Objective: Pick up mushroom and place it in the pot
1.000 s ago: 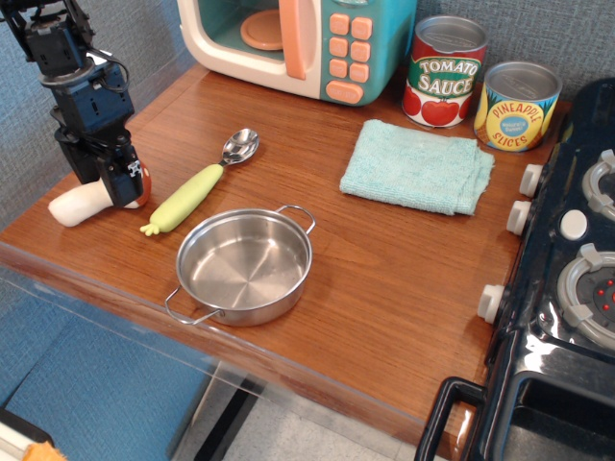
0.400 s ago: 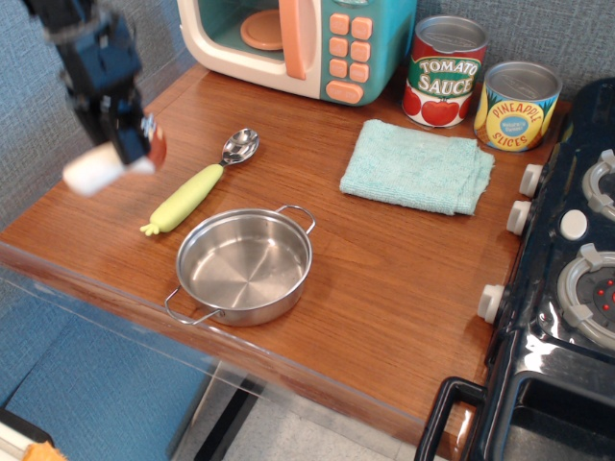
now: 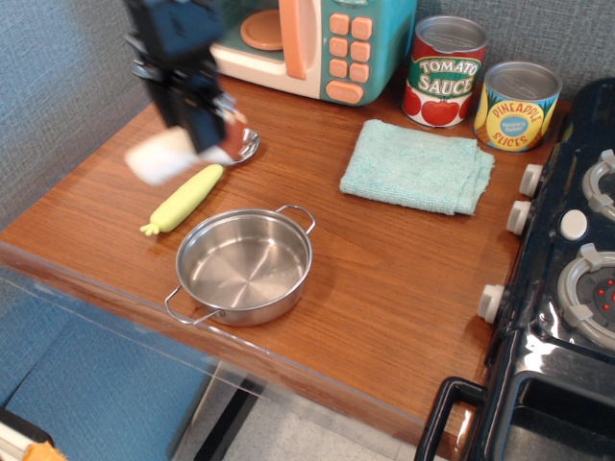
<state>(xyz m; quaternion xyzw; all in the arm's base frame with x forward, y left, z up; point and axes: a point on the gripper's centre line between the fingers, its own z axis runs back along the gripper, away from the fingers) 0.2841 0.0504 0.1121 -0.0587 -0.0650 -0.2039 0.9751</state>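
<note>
A: Why is the mushroom (image 3: 168, 156) up off the table?
B: The gripper (image 3: 204, 133) is clamped on it by the cap end, stem sticking out, above the spoon (image 3: 197, 187); the pot (image 3: 244, 266) sits empty, near.

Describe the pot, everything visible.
The pot is a shallow, round pan of shiny stainless steel, with two thin wire loop handles, one at its upper right and one at its lower left. It sits upright and empty on the wooden counter, near the front edge. Nothing touches it; the yellow-green-handled spoon lies just to its upper left, apart from it.
</note>
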